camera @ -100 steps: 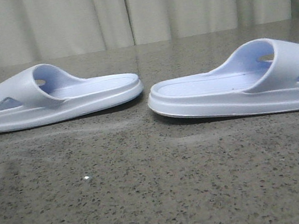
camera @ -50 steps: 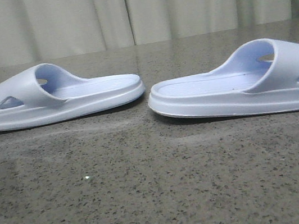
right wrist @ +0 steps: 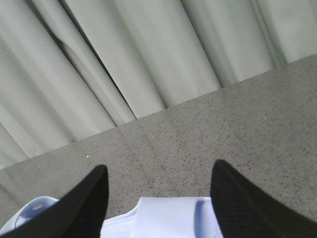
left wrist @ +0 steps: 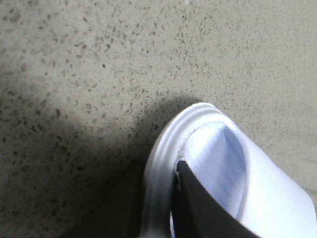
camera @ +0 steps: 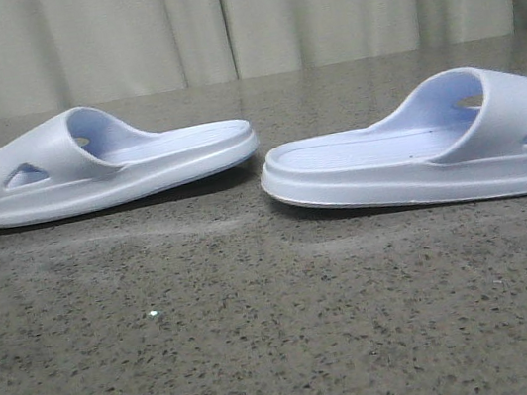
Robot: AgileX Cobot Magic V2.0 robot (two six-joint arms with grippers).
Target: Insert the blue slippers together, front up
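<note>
The left end effector [left wrist: 158,198] is pinching the rim of the left slipper [camera: 103,168], one dark finger [left wrist: 203,206] lying on the ribbed footbed and the other pressing the outside of the sole wall. In the front view only a sliver of it is showing at the left edge of the surface [camera: 266,337]. That slipper is sitting near the left edge, and its inner end is looking slightly raised off the stone.

The right end effector [right wrist: 156,198] is hanging spread wide above the right slipper [camera: 428,156], its two fingers clear of the foam and the pale strap showing between them. This slipper is resting flat toward the right edge, strap outward, and its bare end is pointing at the other slipper's across a small gap near the middle.

Both are looking like moulded foam: light, a little springy, not fragile. I am judging that a pinch on the thin rim is holding well enough for a lift but is letting the slipper sag or swing. The wide strap is seeming the surer place to take hold, since it is thick and the triangular cut-outs give an edge. The smooth skin may be slipping under hard fingers, so a firm squeeze is looking safe.
</note>
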